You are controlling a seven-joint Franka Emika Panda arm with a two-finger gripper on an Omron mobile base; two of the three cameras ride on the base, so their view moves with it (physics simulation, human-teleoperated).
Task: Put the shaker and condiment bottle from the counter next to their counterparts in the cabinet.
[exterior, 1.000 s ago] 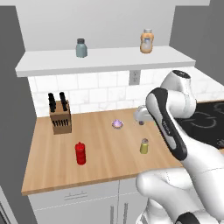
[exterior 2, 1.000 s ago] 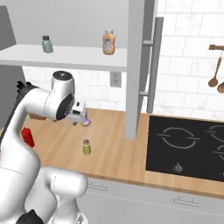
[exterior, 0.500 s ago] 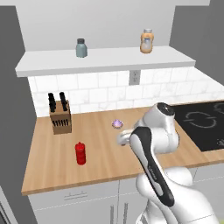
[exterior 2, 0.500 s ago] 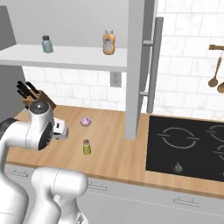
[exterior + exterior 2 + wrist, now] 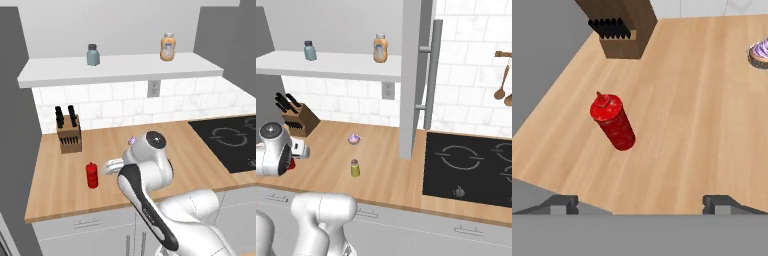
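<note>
The condiment bottle [image 5: 613,123] is a red squeeze bottle standing upright on the wooden counter [image 5: 692,130], a little ahead of my open gripper [image 5: 641,205] with nothing between the fingertips [image 5: 559,204]. From the left base view, the gripper [image 5: 112,164] hovers just right of the bottle [image 5: 92,175]. The olive-yellow shaker [image 5: 355,168] stands alone mid-counter, away from the hand. On the cabinet shelf [image 5: 120,67] stand the grey-teal shaker [image 5: 93,55] and the orange-tan bottle [image 5: 168,47].
A knife block [image 5: 68,136] stands at the back left of the counter, behind the red bottle. A small purple cupcake [image 5: 354,138] sits near the wall. The black cooktop [image 5: 471,167] lies to the right, beyond a grey vertical panel [image 5: 411,80].
The arm has swung left and down, from above the olive-yellow shaker to beside the red bottle. The gripper stays open. Nothing on the counter moved.
</note>
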